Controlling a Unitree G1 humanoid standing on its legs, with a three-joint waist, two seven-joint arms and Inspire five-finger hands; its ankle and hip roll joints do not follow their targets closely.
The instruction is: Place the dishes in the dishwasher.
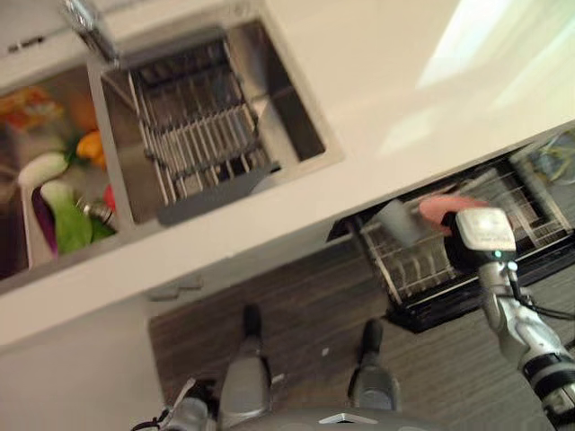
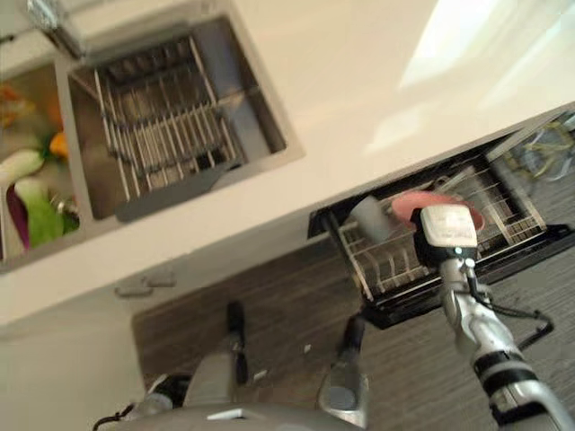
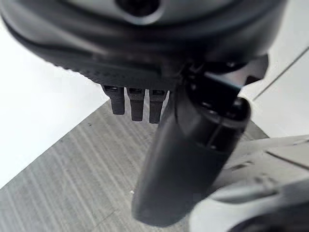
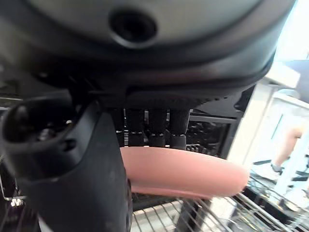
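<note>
White bench runs across the view, with a sink set into it holding a wire drying rack; a side tub of bright odds and ends sits next to it. Below the bench edge the dishwasher rack is pulled out over the wood floor, so there's room to load from above. A grey cup already stands in that rack. Right hand hangs over the rack, fingers on top of a pink plate and thumb below, pinching it roughly flat, probably to lower it between the tines, though the slot itself is hard to make out. Left hand hangs low over the floor, fingers spread open, holding nothing.
</note>
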